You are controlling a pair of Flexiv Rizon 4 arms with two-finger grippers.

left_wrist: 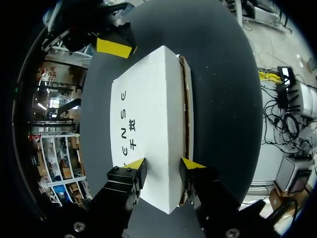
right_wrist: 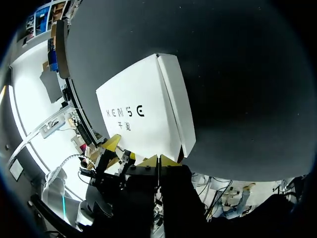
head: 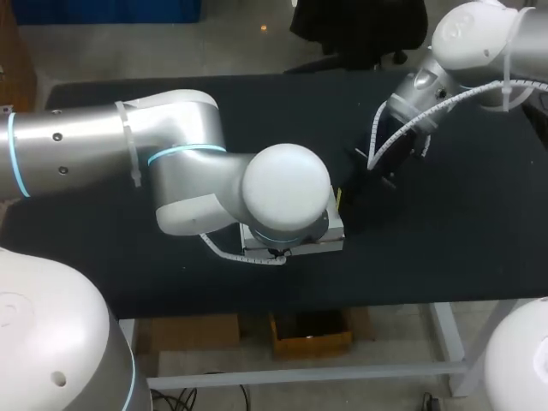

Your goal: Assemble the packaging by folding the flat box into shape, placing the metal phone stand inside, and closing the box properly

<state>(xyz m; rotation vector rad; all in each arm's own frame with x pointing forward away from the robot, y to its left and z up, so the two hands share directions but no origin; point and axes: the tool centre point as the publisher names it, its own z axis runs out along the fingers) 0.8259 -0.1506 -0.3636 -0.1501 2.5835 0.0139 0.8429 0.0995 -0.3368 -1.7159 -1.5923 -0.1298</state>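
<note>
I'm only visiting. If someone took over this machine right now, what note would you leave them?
Left hand: open, over one end of the white box.
Right hand: shut, empty, by the box's far end.
Box: folded into shape, lying on the black table.
Phone stand: not visible, maybe inside.
Still to do: the long side flap shows a gap and probably needs pressing shut.

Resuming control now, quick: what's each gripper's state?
Left gripper: open, tips over the white box end.
Right gripper: shut, tips together, nothing between them.

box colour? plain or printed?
White, with dark lettering on its top face and a brown cardboard edge; the box shows best in the left wrist view.
</note>
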